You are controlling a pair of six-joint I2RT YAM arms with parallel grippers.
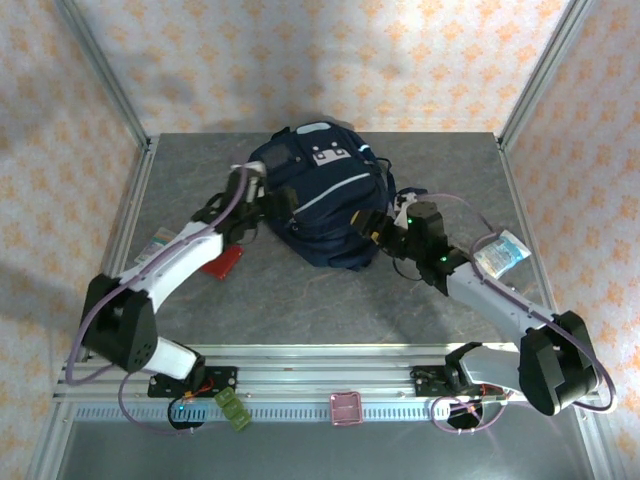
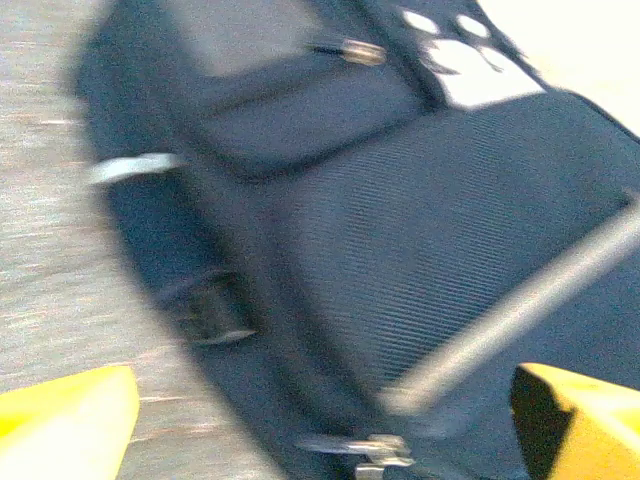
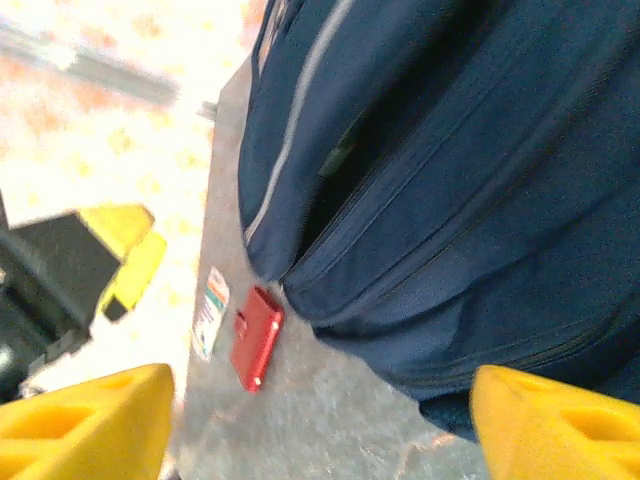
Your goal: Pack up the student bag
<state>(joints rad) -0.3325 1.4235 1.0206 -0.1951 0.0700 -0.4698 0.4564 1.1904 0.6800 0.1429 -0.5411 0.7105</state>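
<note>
**Colleague:** Entry one: where is the student bag [image 1: 320, 205]?

**Me:** On the worktop [image 1: 330, 310], toward 12 o'clock from its middle in the top view. It lies with the front pocket facing up. A red flat case [image 1: 222, 262] sits on the worktop at the bag's 8 o'clock, near my left arm.

**Colleague:** Handling?

**Me:** I judge it soft and floppy. It is woven fabric with sagging folds and has nothing stiff to push against. It is probably bulky rather than heavy, and the cloth should give fair friction. The best holds look to be the zip seam [image 3: 420, 230] along the side or a zip pull [image 2: 362, 50]. A pinch on a flat panel would likely only bunch the cloth.

**Colleague:** Grippers?

**Me:** My left gripper [image 2: 320, 430] is at the bag's 9 o'clock, jaws spread wide over the side panel with nothing clamped. That view is blurred, so I cannot tell whether it touches the fabric. My right gripper [image 3: 320, 425] is at the bag's 4 o'clock, jaws likewise wide apart and holding nothing. It faces the zipped side, and I cannot tell whether it touches there either.
</note>
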